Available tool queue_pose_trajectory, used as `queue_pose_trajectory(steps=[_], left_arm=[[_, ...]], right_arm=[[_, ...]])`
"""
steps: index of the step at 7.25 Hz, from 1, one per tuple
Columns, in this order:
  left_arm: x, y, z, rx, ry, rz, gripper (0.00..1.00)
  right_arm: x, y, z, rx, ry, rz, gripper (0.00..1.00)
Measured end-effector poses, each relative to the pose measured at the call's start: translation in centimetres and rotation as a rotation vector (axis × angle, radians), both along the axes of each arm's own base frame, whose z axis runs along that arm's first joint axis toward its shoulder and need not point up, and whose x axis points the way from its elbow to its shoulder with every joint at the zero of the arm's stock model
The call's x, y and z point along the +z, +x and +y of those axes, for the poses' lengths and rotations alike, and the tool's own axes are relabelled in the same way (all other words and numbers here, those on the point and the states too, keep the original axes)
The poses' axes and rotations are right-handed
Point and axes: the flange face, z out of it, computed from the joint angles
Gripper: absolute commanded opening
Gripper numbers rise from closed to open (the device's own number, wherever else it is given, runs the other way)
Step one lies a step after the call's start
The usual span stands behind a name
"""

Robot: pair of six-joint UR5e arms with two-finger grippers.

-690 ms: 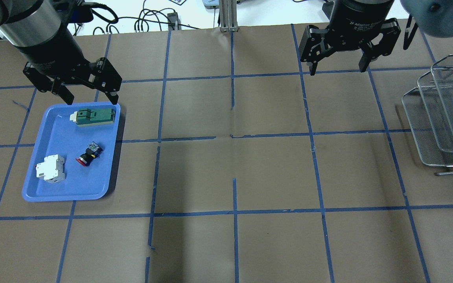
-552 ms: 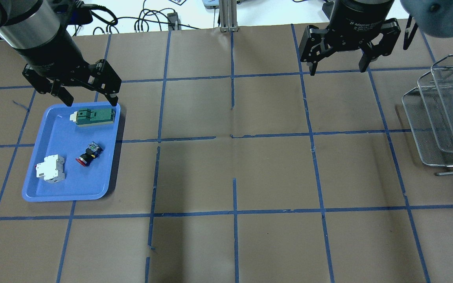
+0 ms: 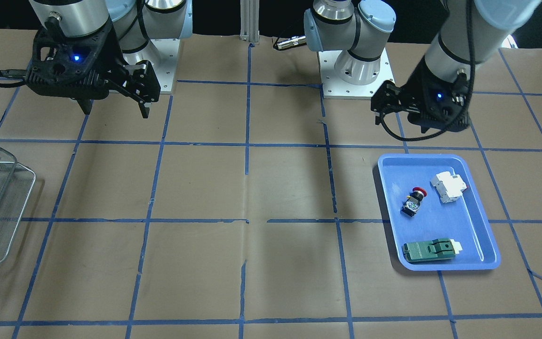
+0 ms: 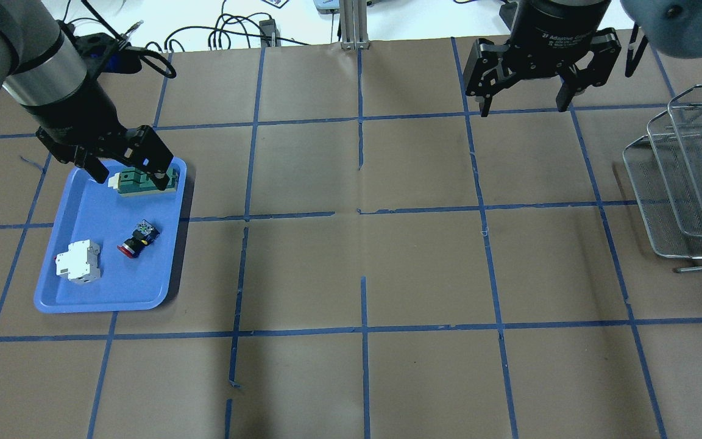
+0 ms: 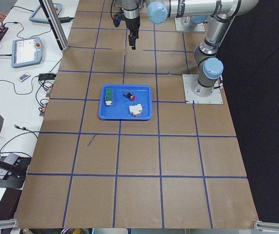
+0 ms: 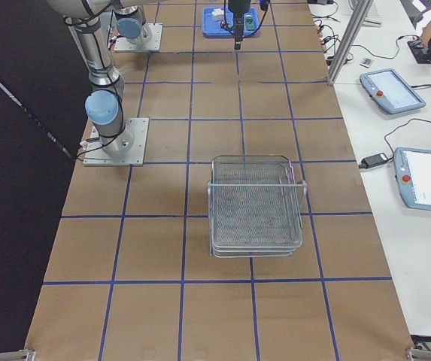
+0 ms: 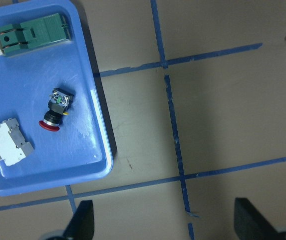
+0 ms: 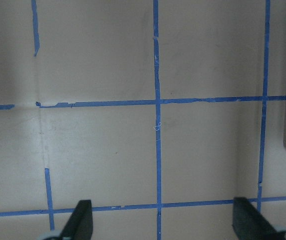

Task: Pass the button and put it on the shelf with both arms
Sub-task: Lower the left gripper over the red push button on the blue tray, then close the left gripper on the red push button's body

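The step in hand looked like the left arm's approach to the button (image 4: 138, 239), which lay on its side in the blue tray (image 4: 113, 280), red cap toward the robot, near the white breaker (image 4: 78, 261) but not touching it. To do it well, the left end effector (image 4: 130, 175) probably needed to centre over the black body, turn its fingers across the button's short axis, and close low enough to leave one end free for the handover.

The left end effector hung spread and empty high beside the tray, toward its near end, with its arm angled in from the counter's (image 4: 387, 274) corner. The right end effector (image 4: 524, 103) hovered released, pointing down, well apart from the shelf (image 4: 680, 201).
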Motion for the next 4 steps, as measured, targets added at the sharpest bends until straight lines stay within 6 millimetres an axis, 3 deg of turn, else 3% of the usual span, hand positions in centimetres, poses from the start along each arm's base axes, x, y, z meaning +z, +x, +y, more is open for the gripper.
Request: queue_pose_trajectory(steps=[2,4], left_arm=[[-8.3,6.0,-1.0,-0.081,-0.016,0.045,1.00],[-16.5,10.2,-0.9,-0.172,-0.049,0.064,1.00]], right_arm=[[0.0,0.0,0.0,0.000,0.000,0.000,1.00],[0.0,0.0,0.0,0.000,-0.001,0.000,1.00]])
